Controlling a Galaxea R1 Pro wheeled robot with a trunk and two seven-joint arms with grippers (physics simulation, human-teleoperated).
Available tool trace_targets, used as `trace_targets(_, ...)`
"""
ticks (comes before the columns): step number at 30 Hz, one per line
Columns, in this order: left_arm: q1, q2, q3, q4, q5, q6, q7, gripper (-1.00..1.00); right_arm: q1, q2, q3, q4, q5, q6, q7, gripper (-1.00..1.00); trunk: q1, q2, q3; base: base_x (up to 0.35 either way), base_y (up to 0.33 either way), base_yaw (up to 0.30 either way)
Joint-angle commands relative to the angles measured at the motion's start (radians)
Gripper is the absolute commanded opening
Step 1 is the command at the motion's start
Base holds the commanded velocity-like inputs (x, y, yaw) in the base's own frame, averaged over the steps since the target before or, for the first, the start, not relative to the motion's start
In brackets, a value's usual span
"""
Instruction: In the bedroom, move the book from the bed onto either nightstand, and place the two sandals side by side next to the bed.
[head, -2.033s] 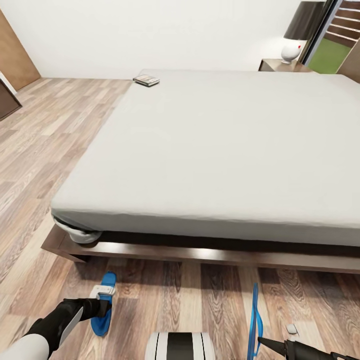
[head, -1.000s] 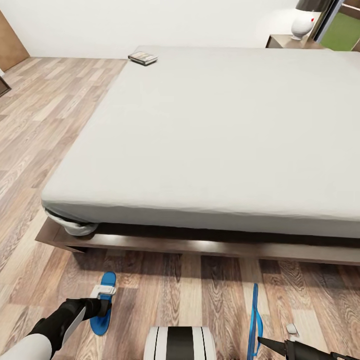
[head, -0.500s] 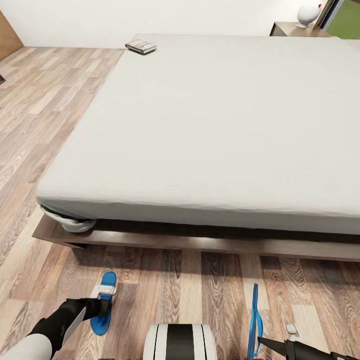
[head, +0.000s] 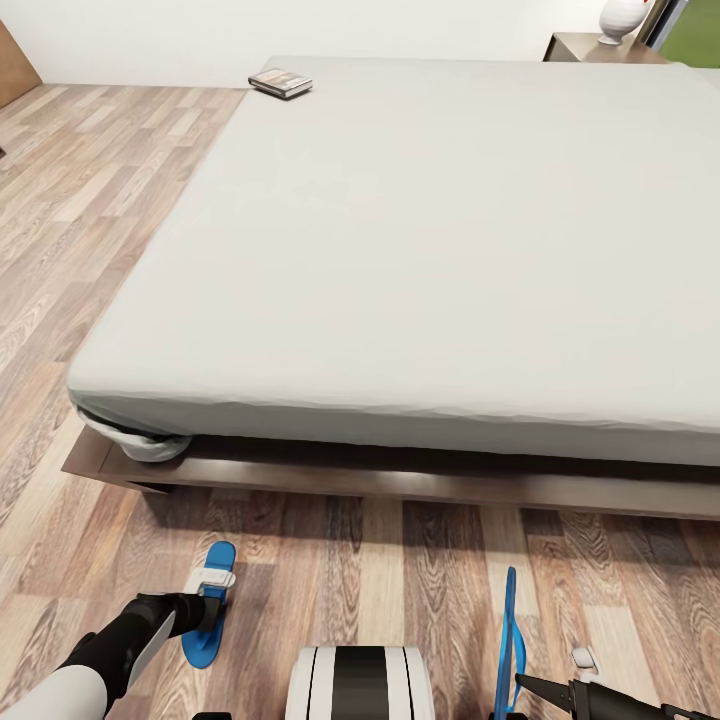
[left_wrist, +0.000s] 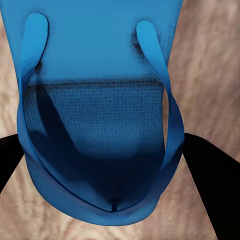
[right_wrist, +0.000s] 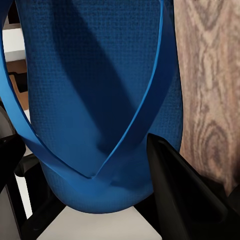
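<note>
Blue thin sandals (head: 207, 605) (head: 508, 640), one pinched in each gripper's fingers (left_wrist: 207, 175) (right_wrist: 175, 185).

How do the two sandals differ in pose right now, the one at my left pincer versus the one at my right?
The left sandal faces its strap side to the head camera, showing a broad blue oval; the right sandal is turned on edge, showing a thin blue line. The left sandal sits at the left pincer, its fingers flanking it; the right sandal sits at the right pincer, nearer the robot's middle. Both are bright blue flip-flops, held over the wood floor before the bed.
</note>
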Motion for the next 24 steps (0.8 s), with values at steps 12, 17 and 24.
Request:
trace_targets(12,0.002,-0.003,-0.001,0.013,0.03,-0.006,-0.001,-1.0,-0.001,0.0,0.009,0.003,-0.009,0.008,0.003,-1.0,0.0,0.0,-0.001,0.0,0.0,0.0)
trace_targets(17,0.002,-0.003,-0.001,0.014,0.03,-0.006,-0.001,-1.0,-0.001,0.0,0.009,0.003,-0.009,0.008,0.003,-1.0,0.0,0.0,-0.001,0.0,0.0,0.0)
trace_targets(24,0.002,-0.003,-0.001,0.015,0.03,-0.006,-0.001,1.0,-0.001,0.0,0.009,0.003,-0.009,0.008,0.003,-1.0,0.0,0.0,-0.001,0.0,0.0,0.0)
